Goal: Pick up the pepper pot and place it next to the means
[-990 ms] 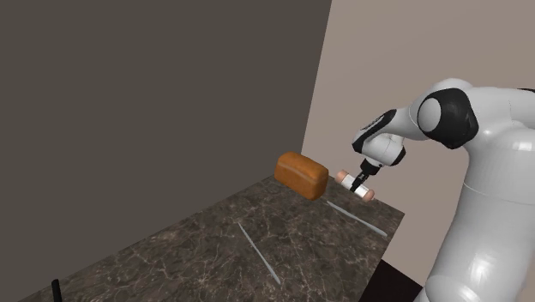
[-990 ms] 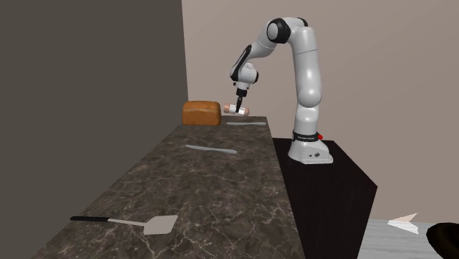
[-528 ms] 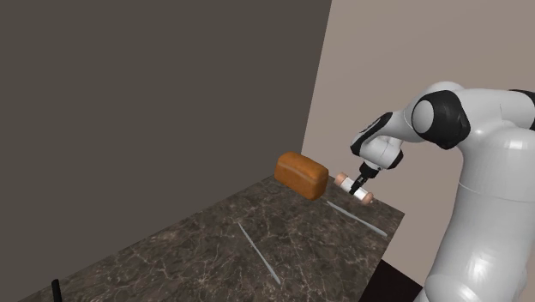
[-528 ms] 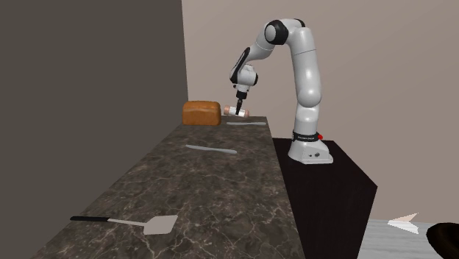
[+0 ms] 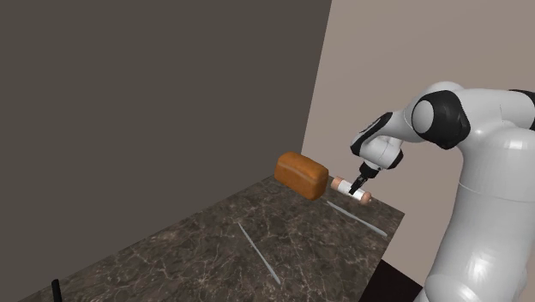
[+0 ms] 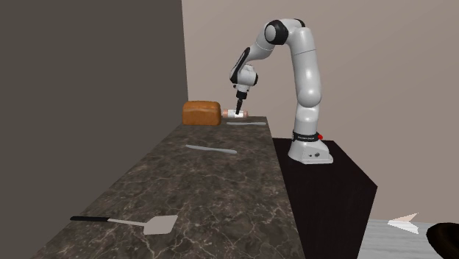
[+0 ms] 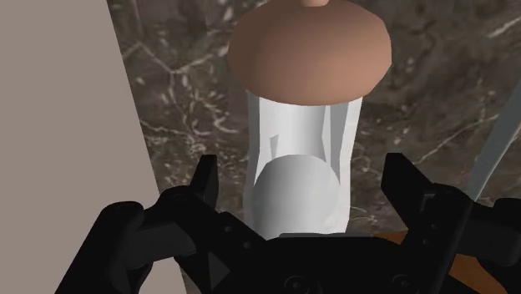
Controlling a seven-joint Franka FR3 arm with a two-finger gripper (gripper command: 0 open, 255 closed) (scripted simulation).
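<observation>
Looking down in the shoulder view: the black gripper [image 5: 358, 178] hangs tilted over the pepper pot [image 5: 343, 184], a white cylinder with brownish ends. The pot appears to lie on its side on the dark marbled countertop [image 5: 214, 249], just beside the bread loaf [image 5: 301, 174], on the loaf's side toward the white arm [image 5: 480, 172]. A long grey knife [image 5: 357, 220] lies near the loaf, toward the counter's front edge.

Second exterior view: the pepper pot [image 6: 234, 115] lies just beside the loaf [image 6: 202, 112], with the gripper [image 6: 238, 110] directly over it. A spatula [image 6: 132, 223] lies well apart from the loaf, at the counter's other end.

Wrist view: the two fingers [image 7: 204, 179] stand spread on either side of the pot's white body [image 7: 305, 142], with a gap at each side, so nothing is pinched.

Progress, as judged: the pot seems set down and let go. If the loaf is the "means", only the arm's retreat is left; which thing that word names cannot be told.
</observation>
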